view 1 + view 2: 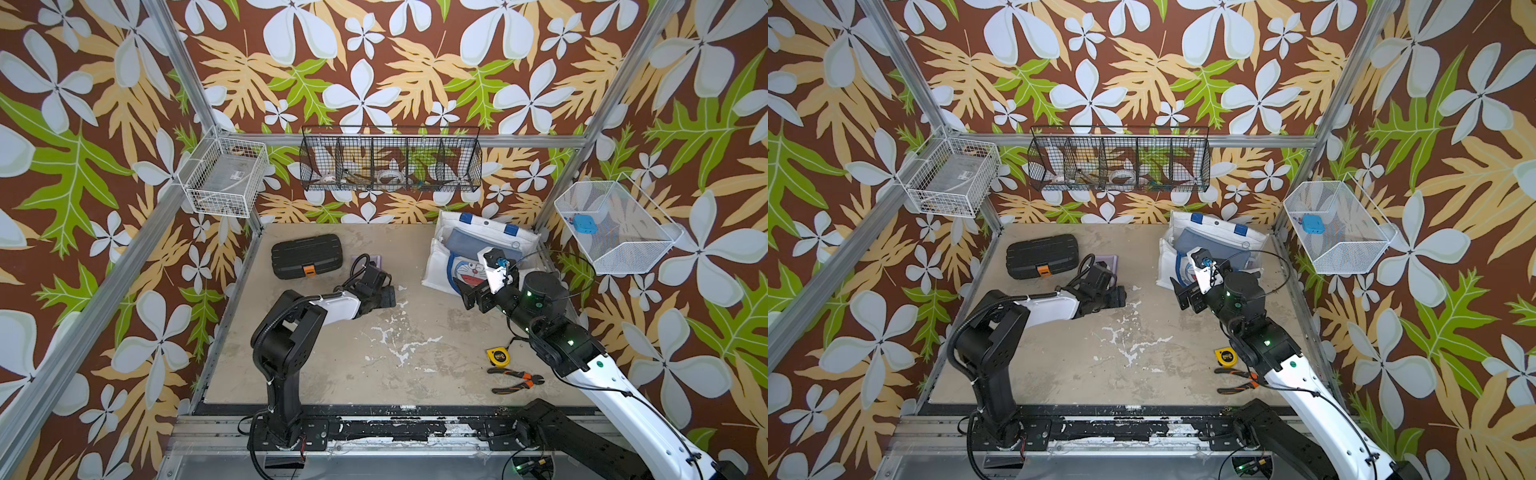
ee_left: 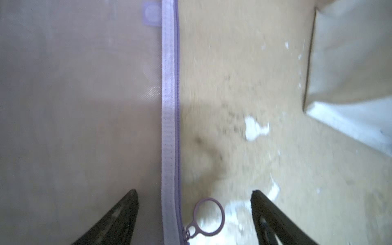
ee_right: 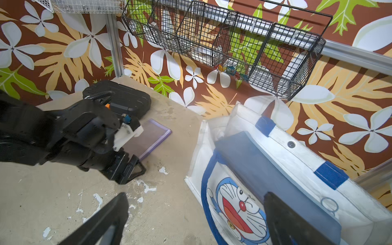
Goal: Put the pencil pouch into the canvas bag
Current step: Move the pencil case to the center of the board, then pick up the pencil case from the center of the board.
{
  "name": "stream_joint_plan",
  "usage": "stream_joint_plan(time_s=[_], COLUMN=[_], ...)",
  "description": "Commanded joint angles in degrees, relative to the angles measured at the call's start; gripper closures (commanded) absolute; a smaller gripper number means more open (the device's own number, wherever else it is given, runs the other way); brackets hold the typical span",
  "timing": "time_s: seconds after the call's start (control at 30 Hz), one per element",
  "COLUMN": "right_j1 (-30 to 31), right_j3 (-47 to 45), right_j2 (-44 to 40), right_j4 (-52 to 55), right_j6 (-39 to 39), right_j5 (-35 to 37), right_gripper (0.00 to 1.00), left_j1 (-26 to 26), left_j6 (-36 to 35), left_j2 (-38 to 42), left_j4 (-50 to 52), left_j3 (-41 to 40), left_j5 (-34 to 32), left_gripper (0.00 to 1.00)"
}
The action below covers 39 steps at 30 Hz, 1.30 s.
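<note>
The left claw (image 2: 194,192) is open and low over the table (image 1: 374,353), straddling the zipper edge of the pencil pouch (image 2: 74,106). The pouch lies flat beside the black case (image 1: 306,255). The right claw (image 3: 196,196) is open and empty, just in front of the canvas bag (image 3: 301,152), which stands apart from the pouch.

No legible txt anywhere. Canvas bag (image 3: 239,210) front: cartoon face print only. Yellow tape measure (image 1: 498,356): dark round label, too small to read. Clear box (image 1: 226,176) in white wire basket (image 1: 195,199), back-left wall: small sticker, print unreadable.
</note>
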<state>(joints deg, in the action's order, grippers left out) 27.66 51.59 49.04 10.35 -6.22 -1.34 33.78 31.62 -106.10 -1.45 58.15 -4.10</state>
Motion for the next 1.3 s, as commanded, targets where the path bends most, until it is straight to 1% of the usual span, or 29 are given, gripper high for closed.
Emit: stream_joint_plan(time_s=[0.0,0.07,0.1,0.17,0.27,0.33,0.4,0.5,0.57,0.63,0.7,0.83,0.87,0.93,1.07,1.27], right_j1=[0.05,0.07,0.03,0.04,0.03,0.03,0.03,0.03,0.07,0.08,0.07,0.1,0.03,0.08,0.05,0.07], right_j3=[-1.32,-2.15,-2.36,-2.3,-1.85,-2.24,-2.7,-3.22,-3.75,-4.37,-4.57,-5.33,-5.65,-6.15,-6.42,-7.25], right_j2=[-1.73,-3.01,-3.4,-3.81,-4.4,-5.2,-5.69,-5.64,-5.83,-5.89,-5.97,-6.23,-6.26,-5.93,-5.54,-6.75], right_j4=[-0.34,-0.66,-0.75,-0.29,1.04,1.43,1.41,1.6,1.49,1.34,1.46,1.59,1.37,0.75,0.01,-0.49], right_j6=[1.26,1.98,2.23,2.56,2.39,2.41,2.51,2.7,2.7,2.56,2.61,2.03,1.83,1.65,1.99,1.52], right_j5=[-0.47,-0.82,-0.93,-1.11,-0.72,-0.31,-0.3,-0.25,-0.16,-0.15,-0.32,0.26,0.42,0.6,0.27,2.13], right_gripper=[0.0,0.0,0.0,0.01,0.01,0.01,0.01,0.0,0.0,0.0,0.0,0.0,0.0,0.0,0.01,0.01], left_j1=[4.23,6.59,7.37,7.82,8.23,8.19,8.22,8.22,8.21,7.71,7.72,7.72,7.71,7.53,7.46,7.45], left_j6=[2.89,1.63,0.94,0.39,0.34,0.03,-0.72,-2.04,-2.84,-3.39,-3.98,-4.28,-4.28,-4.21,-3.73,-2.76], left_j2=[3.68,4.19,3.13,1.45,2.87,3.92,3.94,2.09,0.05,-3.68,-6.27,-6.41,-6.18,-5.78,-5.62,-6.49], left_j4=[4.6,6.73,8.83,10.99,11.2,11.79,13.05,15.26,15.5,16.53,17.33,16.45,16.11,15.45,13.92,12.16], left_j3=[-4.26,-4.12,-3.34,-1.93,-0.92,0.58,2.77,7.07,9.34,11.92,13.51,11.64,10.8,9.26,6.59,4.64], left_j5=[-2.3,-8.47,-11.7,-14.63,-16.08,-16.44,-17.86,-20.46,-22.17,-24.2,-26.82,-27.28,-27.05,-26.05,-24.16,-21.38], left_gripper=[0.17,0.22,0.24,0.27,0.32,0.33,0.3,0.25,0.24,0.24,0.27,0.32,0.33,0.41,0.51,0.74])
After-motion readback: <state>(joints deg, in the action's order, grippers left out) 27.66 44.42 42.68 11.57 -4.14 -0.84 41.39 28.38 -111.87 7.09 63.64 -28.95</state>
